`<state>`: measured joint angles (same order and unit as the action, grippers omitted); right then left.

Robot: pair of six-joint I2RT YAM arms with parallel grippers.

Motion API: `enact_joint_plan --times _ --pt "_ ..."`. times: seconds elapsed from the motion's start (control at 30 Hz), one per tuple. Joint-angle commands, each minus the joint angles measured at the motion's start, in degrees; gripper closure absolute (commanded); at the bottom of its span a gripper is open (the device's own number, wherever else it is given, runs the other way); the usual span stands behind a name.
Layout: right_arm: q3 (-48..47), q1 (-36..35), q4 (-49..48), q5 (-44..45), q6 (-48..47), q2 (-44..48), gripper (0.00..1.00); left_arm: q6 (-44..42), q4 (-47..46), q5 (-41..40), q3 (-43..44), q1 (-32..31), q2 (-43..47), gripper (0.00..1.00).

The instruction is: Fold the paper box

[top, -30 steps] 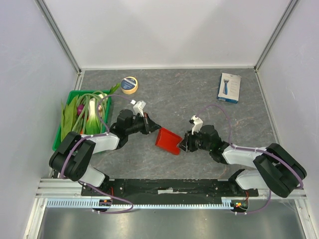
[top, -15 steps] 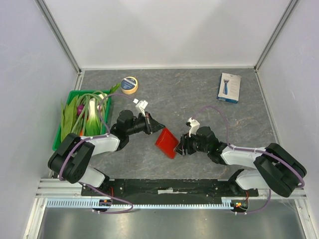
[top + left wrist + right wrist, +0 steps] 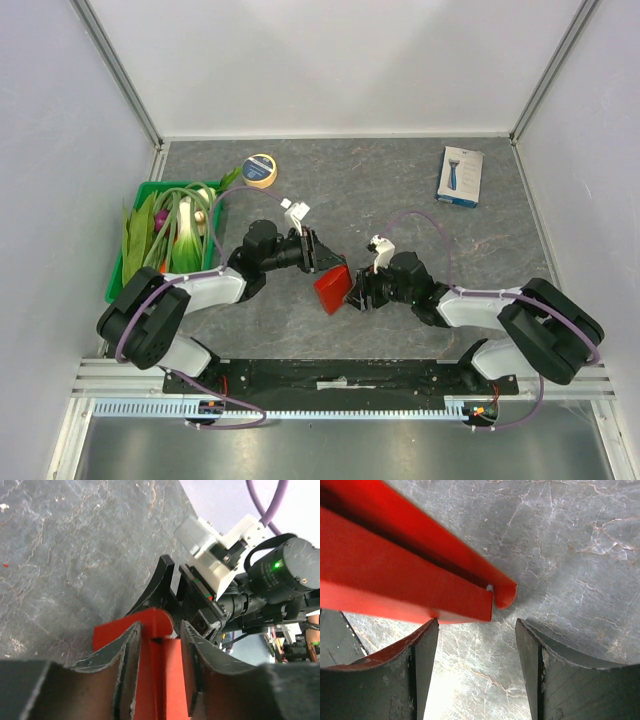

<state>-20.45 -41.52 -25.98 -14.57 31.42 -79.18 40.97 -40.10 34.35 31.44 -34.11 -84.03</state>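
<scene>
left wrist shows glossy paper box (image 3: 162, 675), round-tabbed.

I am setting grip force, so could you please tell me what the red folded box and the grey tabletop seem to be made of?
Red folded paper box: seemingly thin card, smooth with slight sheen; its edges show as slim sheets with a rounded tab. Grey tabletop: matte, stone-like veining; real stone or printed laminate, I cannot tell.

left arm (image 3: 210, 287) and right arm (image 3: 475, 308) lie low over the counter (image 3: 400, 200), forearms angled inward from its near edge. left hand (image 3: 318, 253) and right hand (image 3: 357, 289) almost meet near the middle, left fingers (image 3: 127, 650) a little parted, right fingers (image 3: 422, 652) wider.
</scene>
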Motion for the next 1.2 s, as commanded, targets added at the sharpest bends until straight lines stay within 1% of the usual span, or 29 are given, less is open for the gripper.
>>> enact_joint_plan --times 0.0,0.03,0.07,0.13,0.2,0.23,0.43,0.57,0.67,0.7,0.73,0.8,0.9,0.93,0.97,1.0,1.03,1.07,1.1,1.13,1.17 --pt "-1.9 -0.1 -5.0 1.4 -0.1 -0.8 0.3 1.0 1.8 2.5 0.2 -0.7 0.4 0.46" --pt "-1.8 -0.1 -5.2 1.5 0.1 -1.2 0.3 0.7 2.1 2.5 0.2 -0.8 0.4 0.35" --pt "-1.6 -0.1 -5.5 1.1 0.5 -1.2 0.3 0.3 2.5 2.5 0.1 -0.7 0.7 0.32" --pt "-1.0 -0.1 -6.4 1.2 1.2 -1.0 0.3 -0.8 3.9 2.5 -0.1 -1.0 1.3 0.28" --pt "-0.7 0.0 -6.5 1.5 1.4 -0.8 0.3 -2.1 4.8 3.1 0.0 -1.2 1.7 0.27" --pt "-0.6 -0.1 -6.5 1.6 1.5 -0.6 0.3 -2.6 5.8 3.2 0.1 -1.5 2.1 0.24" --pt "-1.2 -0.1 -6.2 1.0 2.4 -1.4 0.3 -9.1 12.2 2.5 1.4 -2.5 4.0 0.15" --pt "-2.1 -0.1 -5.3 1.5 3.4 -1.9 0.31 -13.6 16.4 3.3 3.1 -3.0 3.3 0.15" --pt "-3.4 0.0 -3.9 1.5 3.7 -2.6 0.32 -15.0 16.6 6.2 3.7 -3.1 2.0 0.15" --pt "-3.8 0.0 -3.5 1.4 3.6 -2.8 0.33 -15.2 16.5 7.0 3.9 -3.1 1.9 0.14" --pt "-4.3 -0.1 -2.9 1.4 3.8 -3.2 0.33 -15.4 16.6 7.5 4.0 -3.1 1.5 0.11" --pt "-4.9 0.0 -2.8 0.9 4.3 -3.5 0.33 -16.5 17.7 9.1 4.7 -3.2 1.3 0.1" --pt "-6.1 0.1 -2.0 -0.4 5.7 -3.8 0.34 -19.1 20.9 8.7 5.7 -3.9 1.9 0.08" --pt "-7.1 0.1 -1.0 -0.7 6.3 -3.9 0.34 -20.0 22.1 8.3 6.4 -4.7 2.1 0.09" --pt "-7.5 0.1 -0.6 -1.1 6.5 -3.9 0.34 -21.8 23.8 5.6 6.8 -5.3 2.3 0.09" --pt "-7.9 0.1 0.0 -1.6 6.7 -4.0 0.34 -22.8 25.1 4.2 7.2 -6.3 2.2 0.1" --pt "-8.4 0.1 0.5 -1.5 6.8 -3.8 0.35 -23.5 28.4 2.3 8.4 -6.8 1.9 0.12" --pt "-8.6 0.1 0.8 -1.4 7.2 -3.5 0.35 -25.0 29.9 -0.6 9.0 -7.2 1.4 0.15" --pt "-8.7 0.2 1.4 -1.0 7.2 -3.4 0.35 -25.8 30.9 -1.3 9.5 -7.5 1.2 0.19" --pt "-9.2 0.2 2.2 -1.1 7.1 -3.4 0.35 -26.3 32.3 -3.0 9.7 -8.3 1.0 0.21" --pt "-9.3 0.3 2.3 -1.0 7.1 -3.4 0.35 -27.5 33.1 -6.8 9.8 -8.9 1.1 0.22"
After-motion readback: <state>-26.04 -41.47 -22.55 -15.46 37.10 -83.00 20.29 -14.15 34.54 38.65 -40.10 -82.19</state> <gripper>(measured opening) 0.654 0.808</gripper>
